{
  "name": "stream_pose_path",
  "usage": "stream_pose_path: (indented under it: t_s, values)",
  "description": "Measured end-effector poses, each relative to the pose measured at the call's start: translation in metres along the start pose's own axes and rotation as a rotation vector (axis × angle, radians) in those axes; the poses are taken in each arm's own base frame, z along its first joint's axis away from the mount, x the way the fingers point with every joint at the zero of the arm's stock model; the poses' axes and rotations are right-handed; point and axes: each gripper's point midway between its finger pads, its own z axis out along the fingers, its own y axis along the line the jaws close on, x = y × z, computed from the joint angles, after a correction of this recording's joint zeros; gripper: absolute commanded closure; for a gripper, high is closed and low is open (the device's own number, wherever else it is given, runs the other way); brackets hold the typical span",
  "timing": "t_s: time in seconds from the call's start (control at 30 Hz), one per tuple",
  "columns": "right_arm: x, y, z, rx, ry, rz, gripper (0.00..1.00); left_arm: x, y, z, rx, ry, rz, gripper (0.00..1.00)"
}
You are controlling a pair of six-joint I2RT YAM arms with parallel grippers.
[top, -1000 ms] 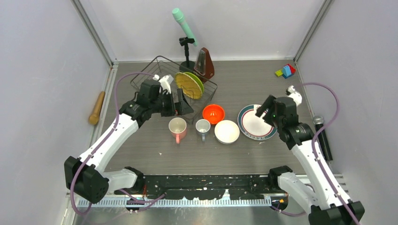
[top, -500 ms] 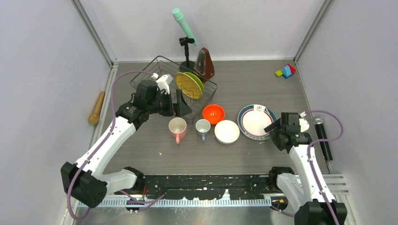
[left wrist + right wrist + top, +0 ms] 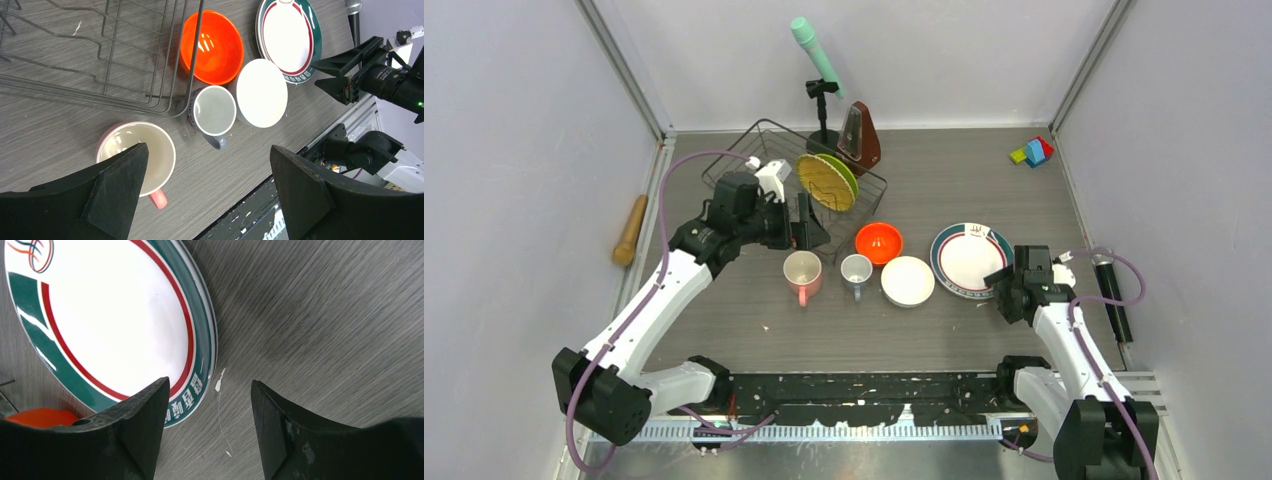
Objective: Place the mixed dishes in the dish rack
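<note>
Hovering low at the near-right rim of the white teal-rimmed plate (image 3: 969, 260) (image 3: 110, 325), my right pincer (image 3: 1006, 282) (image 3: 210, 390) stands parted, with the plate's rim and some bare table (image 3: 944, 180) between the tips. One tip sits just beside the rim; whether it touches I cannot tell from this angle. Open tabletop runs from that rim out to the black microphone (image 3: 1114, 300) by the right edge. Right arm folded close, wrist pitched down.

My left pincer (image 3: 809, 225) (image 3: 209, 150) is spread wide and empty above the pink mug (image 3: 802, 272), at the near-right corner of the dish rack (image 3: 754, 160). Left arm stretched forward.

Tan plate (image 3: 824, 182) and lime-green plate (image 3: 849, 175) stand upright in the rack's right end; bare wire slots show to their left. Small grey-blue mug (image 3: 856, 270), orange-red bowl (image 3: 879, 242) and white bowl (image 3: 907, 281) crowd together on the table between rack and plate.
</note>
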Motion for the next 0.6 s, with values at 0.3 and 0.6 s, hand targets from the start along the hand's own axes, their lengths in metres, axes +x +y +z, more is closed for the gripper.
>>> stream_pose_path:
  t_s: [0.3,0.6]
  values:
    - [-0.0061,0.0069,0.0082,-0.004,-0.028,0.059,0.60,0.0026,0.0023,0.0001,-0.011,0.011,-0.003,0.05]
    - [-0.0082,0.0042,0.0106,0.014,-0.041,0.064,0.61,0.0039,0.0040,0.0000,-0.019,0.015,-0.006,0.05]
